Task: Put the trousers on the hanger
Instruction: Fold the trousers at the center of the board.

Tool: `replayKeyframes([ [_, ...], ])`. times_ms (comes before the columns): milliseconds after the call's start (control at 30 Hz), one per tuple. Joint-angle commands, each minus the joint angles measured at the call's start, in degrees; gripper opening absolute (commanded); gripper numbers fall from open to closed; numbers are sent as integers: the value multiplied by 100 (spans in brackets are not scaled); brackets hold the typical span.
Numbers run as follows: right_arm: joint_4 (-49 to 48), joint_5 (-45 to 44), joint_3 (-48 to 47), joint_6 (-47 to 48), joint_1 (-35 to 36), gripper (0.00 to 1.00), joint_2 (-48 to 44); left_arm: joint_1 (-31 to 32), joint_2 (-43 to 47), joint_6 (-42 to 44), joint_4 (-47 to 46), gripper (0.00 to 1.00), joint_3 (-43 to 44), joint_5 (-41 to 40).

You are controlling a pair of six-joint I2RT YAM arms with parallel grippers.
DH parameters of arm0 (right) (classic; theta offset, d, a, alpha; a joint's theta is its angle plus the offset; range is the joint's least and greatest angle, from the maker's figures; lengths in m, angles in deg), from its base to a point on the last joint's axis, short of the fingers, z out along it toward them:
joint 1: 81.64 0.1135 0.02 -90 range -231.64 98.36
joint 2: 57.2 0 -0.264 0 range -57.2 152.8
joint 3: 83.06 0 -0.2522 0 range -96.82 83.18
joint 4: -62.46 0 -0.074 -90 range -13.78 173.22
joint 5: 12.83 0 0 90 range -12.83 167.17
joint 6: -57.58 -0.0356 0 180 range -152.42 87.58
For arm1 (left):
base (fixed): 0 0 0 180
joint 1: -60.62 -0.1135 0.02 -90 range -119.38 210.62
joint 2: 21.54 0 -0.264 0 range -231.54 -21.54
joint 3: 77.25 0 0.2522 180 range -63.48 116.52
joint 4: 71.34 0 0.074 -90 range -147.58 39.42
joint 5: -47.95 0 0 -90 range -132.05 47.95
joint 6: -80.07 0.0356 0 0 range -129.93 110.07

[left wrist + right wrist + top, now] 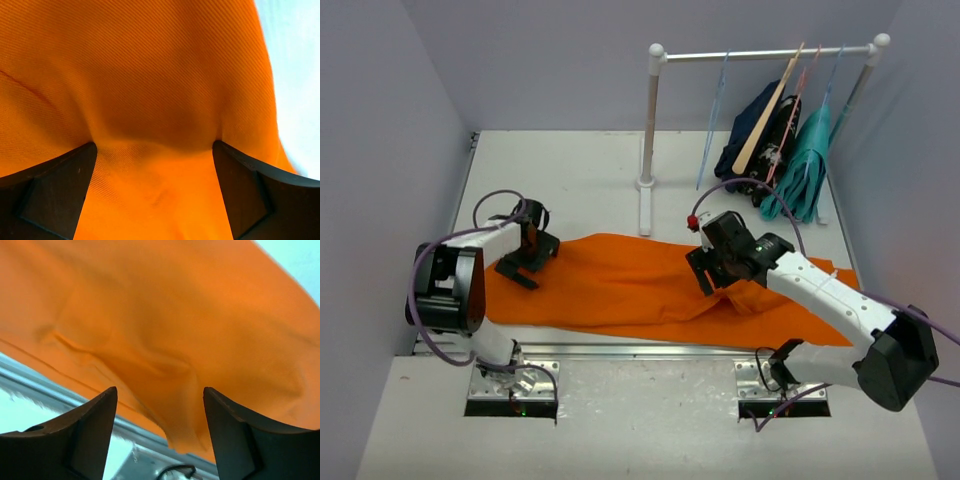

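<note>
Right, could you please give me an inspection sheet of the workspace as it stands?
Surface: white table, metal strip along its near edge.
Job's things: orange trousers spread across the near side, bunched by the right pincer; pale blue hanger hanging empty on the rack.
Clutter: navy garment, teal garment, wooden hanger and pink hanger on that rack.
Grippers: left pincer open over the trousers' left end; right pincer open over their right half.
Cables: purple cables loop above both wrists.
Surroundings: plain walls on three sides.
</note>
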Motion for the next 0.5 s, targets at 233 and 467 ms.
replayKeyframes([
  [233,-1192,336,723,-1993,-2879,99,-1702,-1607,-1657,-951,193,100,661,-750],
  [467,-1634,1075,1528,-2353,-4568,99,-1378,-1970,-1239,-1115,614,100,950,-1502],
])
